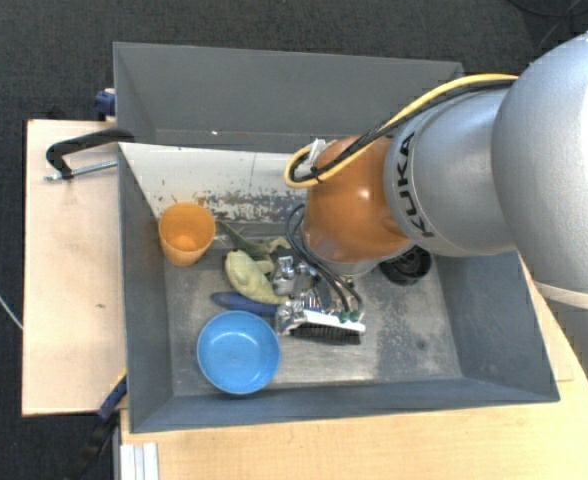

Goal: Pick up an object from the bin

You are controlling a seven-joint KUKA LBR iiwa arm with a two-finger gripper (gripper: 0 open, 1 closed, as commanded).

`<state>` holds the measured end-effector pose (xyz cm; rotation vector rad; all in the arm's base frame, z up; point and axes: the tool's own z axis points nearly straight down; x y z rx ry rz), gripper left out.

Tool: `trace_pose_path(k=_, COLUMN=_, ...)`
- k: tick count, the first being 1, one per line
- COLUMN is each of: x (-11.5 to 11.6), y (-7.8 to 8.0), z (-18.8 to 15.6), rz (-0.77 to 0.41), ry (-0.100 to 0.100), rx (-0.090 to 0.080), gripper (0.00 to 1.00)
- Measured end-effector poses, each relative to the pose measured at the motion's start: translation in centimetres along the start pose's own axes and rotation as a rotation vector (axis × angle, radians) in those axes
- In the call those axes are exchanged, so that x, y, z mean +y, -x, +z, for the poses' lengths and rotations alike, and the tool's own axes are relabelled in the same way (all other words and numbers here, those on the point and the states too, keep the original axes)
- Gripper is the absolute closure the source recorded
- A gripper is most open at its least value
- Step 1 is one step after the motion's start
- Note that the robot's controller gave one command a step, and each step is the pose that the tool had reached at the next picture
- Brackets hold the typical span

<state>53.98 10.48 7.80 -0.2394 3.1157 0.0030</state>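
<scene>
While the hand [304,290] sits low between a black brush [329,332] and a pale green lump [250,276], this looks like the grasping step; whether it is open or closed I cannot tell; next needs a firm grip, then a straight lift.

A black-bristled brush [326,330] — white-backed — lies flat mid-floor in the bin [274,98].

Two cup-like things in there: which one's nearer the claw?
The blue bowl, low in the view: its rim lies close beside the claw. The orange cup stands farther off, higher up and further left.
</scene>
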Motion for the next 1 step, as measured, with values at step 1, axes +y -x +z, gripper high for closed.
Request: trace_pose_path(k=1, x=-5.12, y=-0.69, z=-14.5, rz=-0.197, ry=-0.001, rx=0.004, gripper=1.0)
